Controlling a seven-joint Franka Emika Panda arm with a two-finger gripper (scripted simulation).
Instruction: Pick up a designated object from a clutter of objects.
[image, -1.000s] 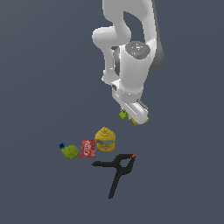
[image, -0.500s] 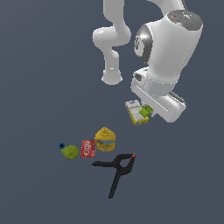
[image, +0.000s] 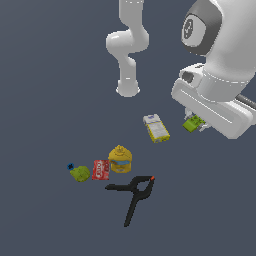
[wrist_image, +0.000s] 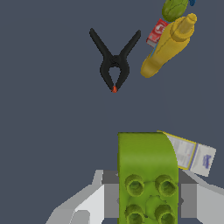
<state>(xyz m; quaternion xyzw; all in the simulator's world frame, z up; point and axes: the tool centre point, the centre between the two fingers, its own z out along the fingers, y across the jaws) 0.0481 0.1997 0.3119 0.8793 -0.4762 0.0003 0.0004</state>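
Observation:
The designated object (image: 192, 123), a small lime-green studded block, hangs in the air at the exterior view's right, held under the white hand. My gripper (image: 195, 125) is shut on it, well above the floor. The wrist view shows the same green block (wrist_image: 147, 175) close up between the grey fingers (wrist_image: 189, 199). Below lies the rest of the clutter: a yellow-and-white box (image: 156, 127), a tall yellow bottle (image: 120, 158), a red packet (image: 100, 169), a yellow-green lump (image: 80, 173) and a black spring clamp (image: 134, 194).
The arm's white base (image: 128, 90) stands at the back. A small blue bit (image: 70, 166) sits beside the lump. In the wrist view the clamp (wrist_image: 114, 61), bottle (wrist_image: 167, 45) and box (wrist_image: 192, 155) show far below.
The hand has carried the green block up and toward the exterior view's right, away from the yellow-and-white box, which now lies uncovered. The other items have not moved.

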